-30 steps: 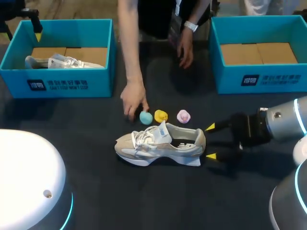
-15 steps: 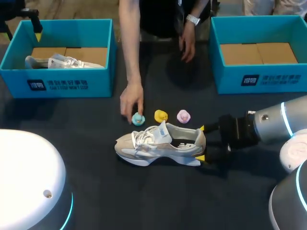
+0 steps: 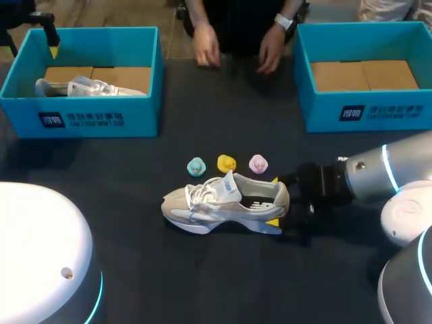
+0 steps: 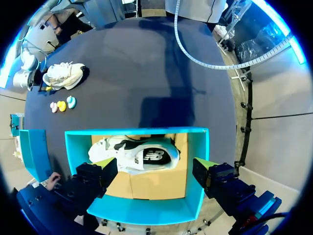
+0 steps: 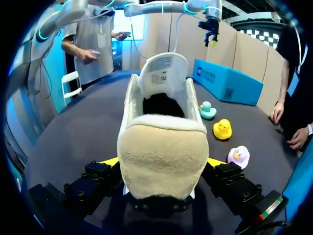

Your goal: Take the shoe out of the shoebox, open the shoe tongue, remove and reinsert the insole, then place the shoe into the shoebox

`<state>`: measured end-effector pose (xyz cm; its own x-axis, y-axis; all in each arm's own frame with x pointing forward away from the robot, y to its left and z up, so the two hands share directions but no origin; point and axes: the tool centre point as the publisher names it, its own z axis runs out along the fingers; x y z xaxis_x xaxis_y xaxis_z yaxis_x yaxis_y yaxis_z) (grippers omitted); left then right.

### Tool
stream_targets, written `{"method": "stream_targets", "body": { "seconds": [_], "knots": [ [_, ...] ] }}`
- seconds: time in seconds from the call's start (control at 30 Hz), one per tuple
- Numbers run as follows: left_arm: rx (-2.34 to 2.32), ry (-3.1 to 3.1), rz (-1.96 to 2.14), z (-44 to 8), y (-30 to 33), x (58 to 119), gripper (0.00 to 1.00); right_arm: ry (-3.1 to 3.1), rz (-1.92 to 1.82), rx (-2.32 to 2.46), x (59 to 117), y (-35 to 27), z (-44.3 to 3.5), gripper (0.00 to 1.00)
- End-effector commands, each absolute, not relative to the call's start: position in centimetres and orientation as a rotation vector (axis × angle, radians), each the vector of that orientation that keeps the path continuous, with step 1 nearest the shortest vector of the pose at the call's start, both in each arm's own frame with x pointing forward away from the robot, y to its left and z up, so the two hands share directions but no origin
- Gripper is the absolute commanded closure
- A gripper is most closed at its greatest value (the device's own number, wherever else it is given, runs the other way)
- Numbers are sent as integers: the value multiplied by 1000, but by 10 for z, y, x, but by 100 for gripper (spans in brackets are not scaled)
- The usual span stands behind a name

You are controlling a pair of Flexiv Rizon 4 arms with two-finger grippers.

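A grey and white shoe (image 3: 226,206) lies on its sole mid-table, toe to the left, tongue (image 5: 164,73) raised. My right gripper (image 3: 275,201) is open with the heel (image 5: 164,147) between its yellow-tipped fingers, which stand at the heel's two sides. At the back right stands a blue shoebox (image 3: 364,115) holding nothing but its cardboard floor. High above the back-left shoebox (image 3: 101,120) hangs my left gripper (image 4: 154,166), open and holding nothing, looking down on a second shoe (image 4: 137,155) that lies inside.
Three small toy ducks, blue (image 3: 196,166), yellow (image 3: 226,163) and pink (image 3: 258,163), stand in a row just behind the shoe. A person's two hands (image 3: 206,47) rest at the table's far edge between the boxes.
The person's hand left the blue duck on the table and drew back to the far edge. My right gripper slid left until the shoe's heel lay between its fingers.
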<state>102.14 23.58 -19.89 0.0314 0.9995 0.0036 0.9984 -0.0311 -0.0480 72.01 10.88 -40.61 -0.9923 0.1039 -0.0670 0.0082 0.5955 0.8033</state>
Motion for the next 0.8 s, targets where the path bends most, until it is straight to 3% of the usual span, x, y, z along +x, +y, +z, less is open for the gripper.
{"method": "stream_targets", "body": {
  "seconds": [0.03,0.53,0.6,0.63,0.67,0.7,0.73,0.8],
  "knots": [
    [-2232,-2161,42,-199,236,1020,0,2711,1369,99,726,118,-415,0],
    [-2232,-2161,42,-199,236,1020,0,2745,1368,104,724,126,-423,0],
    [-2232,-2161,42,-199,236,1020,0,2748,1365,102,723,126,-423,51],
    [-2232,-2161,42,-199,236,1020,0,2750,1363,100,723,126,-423,55],
    [-2232,-2161,42,-199,236,1020,0,2754,1361,97,723,126,-423,70],
    [-2232,-2161,42,-199,236,1020,0,2755,1360,95,723,126,-423,94],
    [-2232,-2161,42,-199,236,1020,0,2757,1360,92,723,126,-423,100],
    [-2232,-2161,42,-199,236,1020,0,2762,1359,80,722,126,-423,100]
  ]
}}
